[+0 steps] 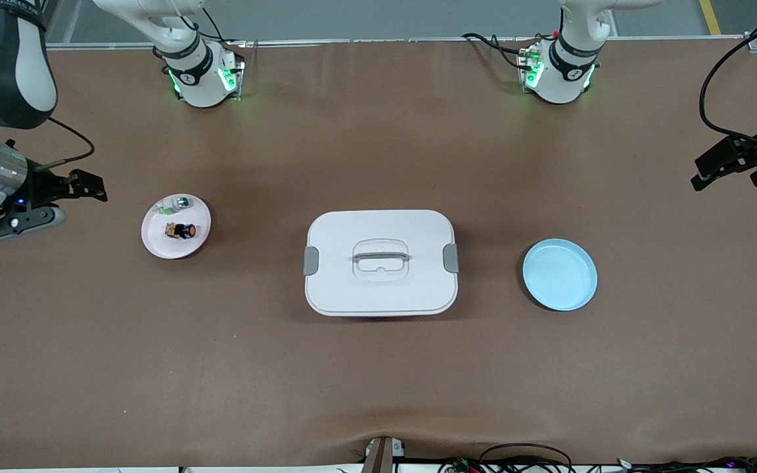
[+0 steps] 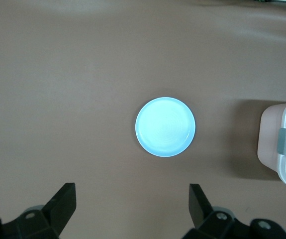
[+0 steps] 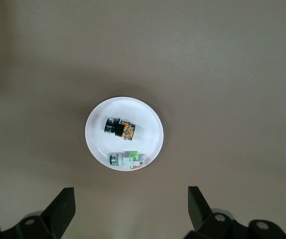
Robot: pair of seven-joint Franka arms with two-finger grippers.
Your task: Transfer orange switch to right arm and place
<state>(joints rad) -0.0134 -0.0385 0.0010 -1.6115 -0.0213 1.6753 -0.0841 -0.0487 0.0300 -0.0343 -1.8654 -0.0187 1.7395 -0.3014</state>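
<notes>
Two arms of mine wait at the ends of the brown surface [image 1: 378,381]. Midway across it sits the largest thing, a white lidded box [image 1: 380,262] with grey clips. Toward my left arm's end lies a pale blue plate [image 1: 560,274], bare; toward my right arm's end a smaller white plate [image 1: 157,238]. On the white plate rests the orange switch [image 1: 181,230], lying on its side, with a small clear and green part [image 1: 175,205] just beside it. My left pincer [image 2: 133,205] hangs wide over bare surface near the blue plate — my right pincer [image 3: 132,205] hangs wide near the white plate.
</notes>
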